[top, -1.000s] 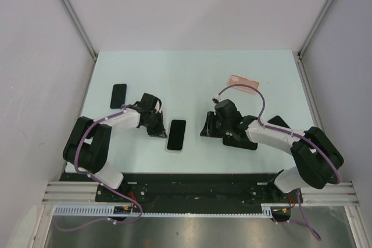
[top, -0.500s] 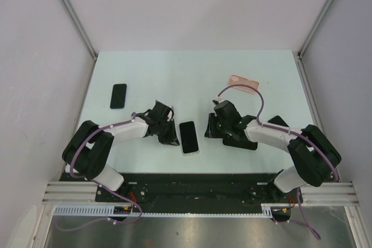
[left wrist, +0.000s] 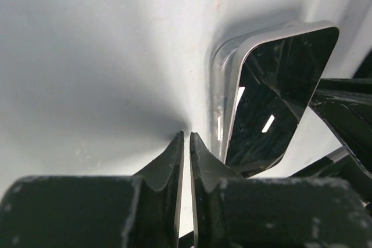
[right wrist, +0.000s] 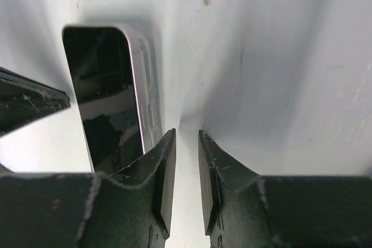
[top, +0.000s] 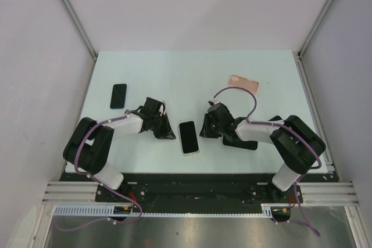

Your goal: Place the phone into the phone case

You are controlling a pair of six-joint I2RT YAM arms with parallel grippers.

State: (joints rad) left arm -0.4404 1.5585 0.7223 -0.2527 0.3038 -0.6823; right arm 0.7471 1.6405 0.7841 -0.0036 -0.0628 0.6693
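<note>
A phone (top: 188,137) with a black screen and silver edge lies flat at the table's front centre. It also shows in the left wrist view (left wrist: 273,97) and the right wrist view (right wrist: 107,103). A pink phone case (top: 243,83) lies at the back right, away from both arms. My left gripper (top: 169,134) is shut and empty, low on the table just left of the phone (left wrist: 186,137). My right gripper (top: 204,131) is just right of the phone, jaws slightly apart and empty (right wrist: 187,135).
A second black phone (top: 118,96) lies at the left. A flat black item (top: 243,144) lies under my right forearm, and another dark piece (top: 278,121) lies behind it. The table's front edge runs close below the phone.
The phone was pushed right and turned slightly by my left gripper, which has since drawn back a little to the left. My right gripper has moved left, closer to the phone's right edge.
</note>
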